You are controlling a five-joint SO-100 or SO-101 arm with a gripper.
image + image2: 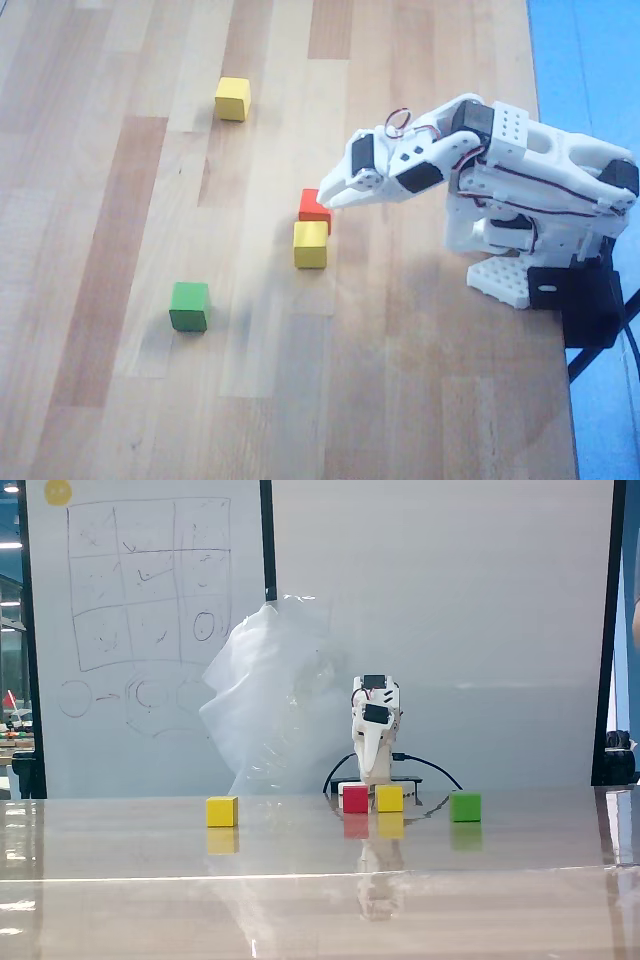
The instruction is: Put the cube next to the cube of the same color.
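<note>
Beside the red cube (314,209), touching it, sits the cube (310,244); the cube of the same color (232,98) lies well apart. Gripper (326,197) hovers over the red cube, fingers together, empty, apparently poised before a pick.

A light wooden table (120,400) is seen in the overhead view. One yellow cube (233,98) is set toward the upper left. A second yellow cube (310,244) is placed near the centre, touching a red cube (313,206) just above it. A green cube (189,306) is found at lower left. The arm's white base (505,278) is mounted at the right edge.
</note>
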